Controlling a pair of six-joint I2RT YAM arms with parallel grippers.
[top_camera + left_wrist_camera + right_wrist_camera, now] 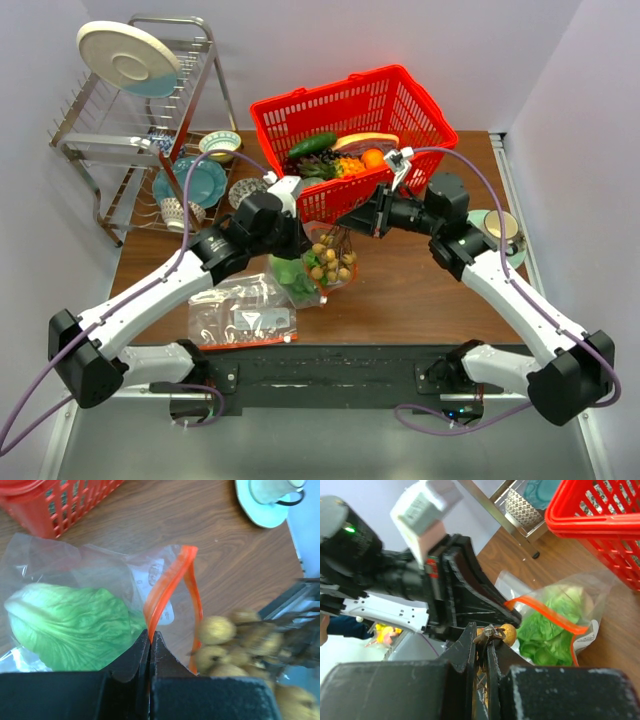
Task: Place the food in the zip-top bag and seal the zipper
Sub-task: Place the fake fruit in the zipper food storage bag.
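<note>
- Bag (50, 560) sits at table centre, just in front of the red basket (400, 100). Its mouth is lifted and open, and the zipper (167, 587) is parted into a narrow loop.
- Cabbage (65, 625) is inside the bag (green leaf pressed against the clear plastic).
- Nuts (331, 260) hang in a cluster just beside the bag mouth, on its right. Cannot tell whether any are past the lip.
- Cucumber (312, 144) lies in the basket with an orange (372, 158) and other produce.
- Left gripper (150, 636): jaws pinched tight on one side of the zipper, with the strip rising from between the tips.
- Right gripper (481, 636): jaws narrow, clamped on the cluster's stem, with one nut right at the tips.
- Both arms reach forward and inward, and the wrists nearly meet under the basket's near wall.
- Spare bag (240, 320) lies flat near the table's front edge, beside the left arm.
- Table (420, 290) is brown wood.
- Rack (100, 143) stands far left, with a plate (128, 58) tilted on top.
- Cup (272, 487) on a saucer (260, 510) sits at the right edge.
- Walls are pale.
</note>
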